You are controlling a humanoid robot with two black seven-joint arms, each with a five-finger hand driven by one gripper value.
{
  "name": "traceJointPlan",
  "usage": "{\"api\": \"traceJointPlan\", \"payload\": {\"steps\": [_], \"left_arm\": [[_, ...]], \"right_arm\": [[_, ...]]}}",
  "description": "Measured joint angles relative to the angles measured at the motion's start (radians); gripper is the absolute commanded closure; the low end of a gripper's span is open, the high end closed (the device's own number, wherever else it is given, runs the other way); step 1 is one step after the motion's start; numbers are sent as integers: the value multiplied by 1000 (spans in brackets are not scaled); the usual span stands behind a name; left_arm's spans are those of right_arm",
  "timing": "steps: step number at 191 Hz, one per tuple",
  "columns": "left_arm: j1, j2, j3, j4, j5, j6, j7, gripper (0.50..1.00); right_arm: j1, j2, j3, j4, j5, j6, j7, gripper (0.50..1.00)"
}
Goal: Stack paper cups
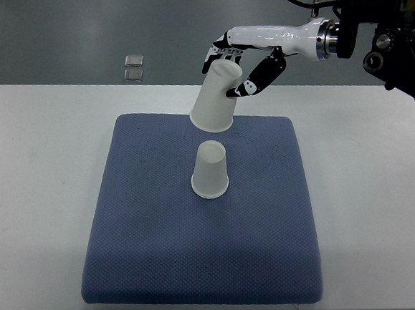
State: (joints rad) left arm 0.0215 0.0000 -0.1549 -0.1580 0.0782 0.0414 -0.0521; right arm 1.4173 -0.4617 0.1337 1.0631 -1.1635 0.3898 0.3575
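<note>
Nearest, an upside-down paper cup (210,171) stands on the blue mat (149,251). Behind it, the right hand (238,64) holds a second inverted cup (215,98) tilted above the mat, fingers (217,53) and thumb clamped around its base. That tilt risks the rim catching and toppling the standing cup when lowered.
</note>
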Motion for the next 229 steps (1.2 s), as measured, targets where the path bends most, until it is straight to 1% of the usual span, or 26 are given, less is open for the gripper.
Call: {"api": "traceJointPlan", "payload": {"steps": [34, 48, 152, 229], "left_arm": [[0, 0, 0, 0, 0, 0, 0, 500], [0, 0, 0, 0, 0, 0, 0, 500], [0, 0, 0, 0, 0, 0, 0, 500], [0, 0, 0, 0, 0, 0, 0, 500]], "right_arm": [[3, -11, 8, 76, -4, 8, 0, 1000], [3, -11, 8, 90, -10, 6, -1, 1000], [-13, 3, -4, 125, -146, -32, -2, 1000], [-51, 6, -10, 126, -163, -47, -2, 1000]]}}
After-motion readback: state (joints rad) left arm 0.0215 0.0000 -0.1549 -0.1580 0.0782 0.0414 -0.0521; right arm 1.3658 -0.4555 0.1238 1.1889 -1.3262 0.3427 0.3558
